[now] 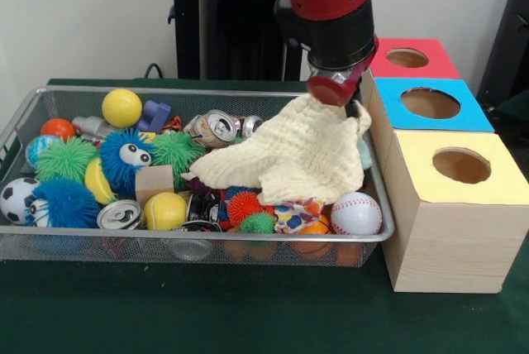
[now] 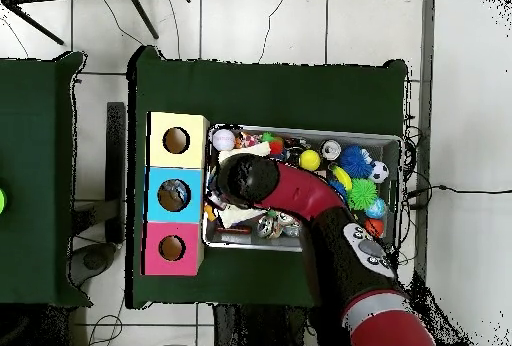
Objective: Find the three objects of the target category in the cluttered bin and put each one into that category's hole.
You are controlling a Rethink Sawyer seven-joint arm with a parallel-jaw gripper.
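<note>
You see the wire bin (image 1: 25, 122) on the green table (image 1: 248, 321), packed with clutter. At its left end lie a soccer ball (image 1: 15, 198), a blue fuzzy ball (image 1: 64, 202), a green fuzzy ball (image 1: 64, 158), an orange ball (image 1: 58, 128) and a yellow ball (image 1: 121, 107). Toward the middle you find a blue fuzzy toy with eyes (image 1: 128, 155), a wooden block (image 1: 154, 183), a yellow tennis ball (image 1: 165, 210) and crushed cans (image 1: 216, 127), one of them at the front wall (image 1: 119, 215). A baseball (image 1: 356, 213) rests in the front right corner.

A cream cloth (image 1: 289, 155) is draped over the bin's right half. Its upper right corner is raised to the gripper (image 1: 335, 89), which sits at the bin's right end, next to the boxes. You cannot tell from either view whether the gripper is clamped on the cloth or merely touching it. A patterned fabric piece (image 1: 297, 213) shows below the cloth's front edge.

Beside the bin, touching its right wall, stand three wooden boxes in a row, each with one round hole on top: yellow box (image 1: 459, 164) nearest, blue box (image 1: 430, 104) in the middle, red box (image 1: 409, 58) farthest. In the overhead view the arm (image 2: 320, 207) covers much of the bin.
</note>
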